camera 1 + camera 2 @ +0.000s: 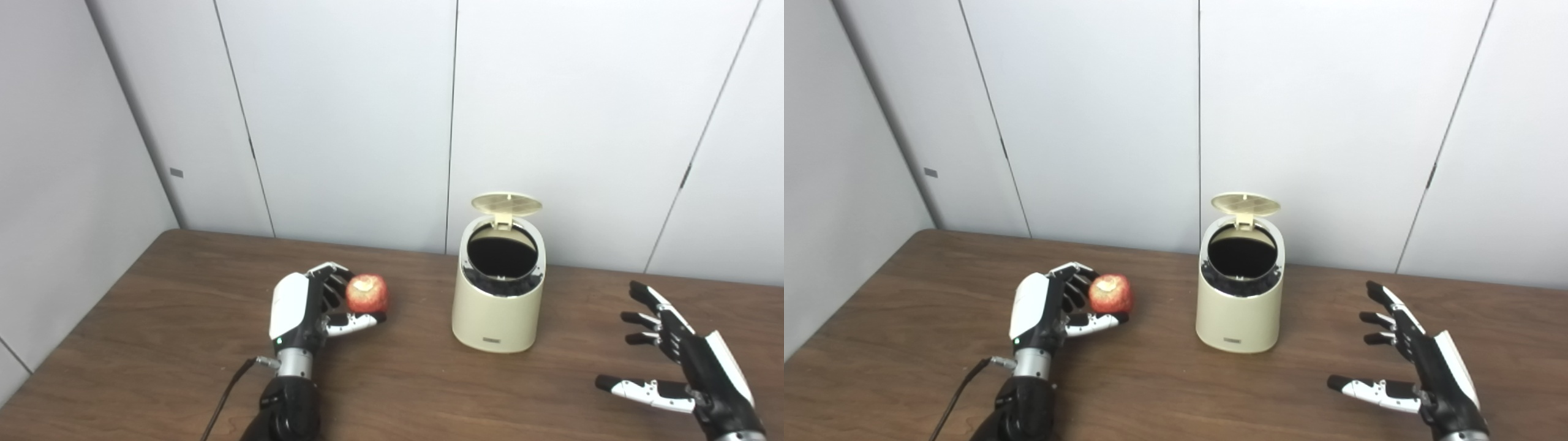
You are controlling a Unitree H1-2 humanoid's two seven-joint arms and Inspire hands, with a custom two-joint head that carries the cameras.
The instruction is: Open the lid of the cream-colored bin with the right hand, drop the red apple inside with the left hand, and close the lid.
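Wall panels: pale grey, vertical seams, closing off the far and left sides of the scene.

Table: dark brown wood grain, filling the near half of both views.

Cream-colored bin: small rounded cylinder, upright on the table right of centre, toward the far edge. Dark interior exposed; small dark label low on its near face.

Right hand: black and white, near right, well apart from the bin. Fingers spread and pointing left toward the far side, thumb out to the left. Nothing in it.

Left hand: black fingers, white back plate, left of centre, arm rising from the near edge. Fingers and thumb closed around the fruit, thumb beneath it. A black cable trails from the wrist toward the near edge.

Lid: cream, round, ribbed underside showing, hinged at the far rim of the bin and raised open.

Red apple: red with a pale patch on top, held in the left hand, left of the bin and apart from it. It clears the table.
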